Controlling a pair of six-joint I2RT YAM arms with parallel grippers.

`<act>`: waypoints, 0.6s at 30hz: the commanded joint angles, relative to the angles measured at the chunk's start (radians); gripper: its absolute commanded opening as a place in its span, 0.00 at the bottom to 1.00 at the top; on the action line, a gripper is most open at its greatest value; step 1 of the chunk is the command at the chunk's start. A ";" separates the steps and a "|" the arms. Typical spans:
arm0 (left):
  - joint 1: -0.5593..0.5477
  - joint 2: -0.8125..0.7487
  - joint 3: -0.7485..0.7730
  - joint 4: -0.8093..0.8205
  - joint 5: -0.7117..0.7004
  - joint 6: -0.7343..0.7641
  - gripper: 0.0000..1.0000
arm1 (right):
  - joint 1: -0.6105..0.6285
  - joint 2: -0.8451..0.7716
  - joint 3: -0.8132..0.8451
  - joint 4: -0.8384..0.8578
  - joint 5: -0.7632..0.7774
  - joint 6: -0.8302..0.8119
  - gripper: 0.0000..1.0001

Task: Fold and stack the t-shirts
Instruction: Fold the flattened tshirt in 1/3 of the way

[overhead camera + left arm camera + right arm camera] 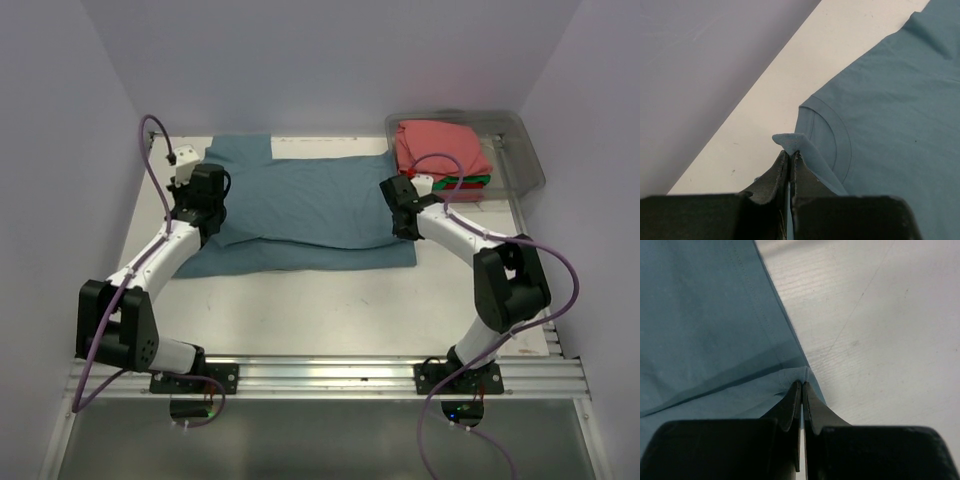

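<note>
Both pincers are clamped on cloth. My left gripper [791,152] is pinched tight on a nub of the blue tee [310,215] just beside its collar [832,135]. My right gripper [802,385] is closed on a stitched edge at the opposite end. The blue tee lies sideways across the middle of the table [350,310], long and broad, nowhere near a small rectangle. Over at the far right the bin [525,150] holds a neat pile: the pink tee [440,145] on top, with slivers of the green tee [470,181] and the red tee [465,190] peeking out below. So I'd call three done and stacked, with this one only started. What's left, as I read it, is to fold the blue tee down to size and land it on that pile.
</note>
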 commanded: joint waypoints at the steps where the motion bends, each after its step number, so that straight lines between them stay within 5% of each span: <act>1: 0.020 0.003 0.050 0.067 -0.006 0.011 0.00 | -0.008 0.019 0.056 0.019 0.032 -0.014 0.00; 18: 0.046 0.078 0.088 0.087 0.046 0.006 0.00 | -0.016 0.150 0.110 0.039 0.034 0.009 0.00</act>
